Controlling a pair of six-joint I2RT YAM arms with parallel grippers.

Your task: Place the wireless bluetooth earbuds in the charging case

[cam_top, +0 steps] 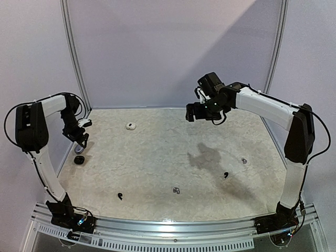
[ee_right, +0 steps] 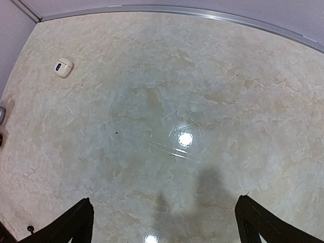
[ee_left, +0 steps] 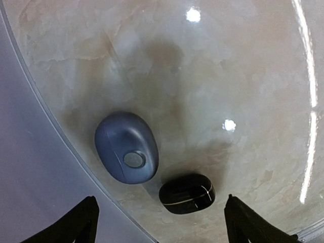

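Seen from above, both my arms hang over a pale marbled tabletop (cam_top: 157,157). My left claw (ee_left: 159,200) is spread wide and empty, hovering just above a small glossy black oval charging case (ee_left: 187,193). Its lid looks shut. A rounded blue-grey case (ee_left: 126,147) lies just beside it. Both sit close to the table's left edge.

My right claw (ee_right: 164,200) is also spread and empty, raised high over the far middle. A small white rounded case (cam_top: 130,126) lies well apart from it.

The earbuds lie scattered along the near half. There is a tiny black stemmed earbud (cam_top: 121,197), a silvery-grey earbud (cam_top: 176,190), a second black earbud (cam_top: 226,175) and a second silvery-grey earbud (cam_top: 243,160). I cannot find any white ones.

As I judge it, the main risks are these:
- With the lids shut, no earbud can go in.
- Pressing on the black case could skate it across the shiny top into the edge rail.
- Each earbud is far smaller than my fingers, so a pinch slightly off centre could flick it away.
- The earbud could also twist and miss its socket.
- An earbud could end up in a case of the wrong colour.
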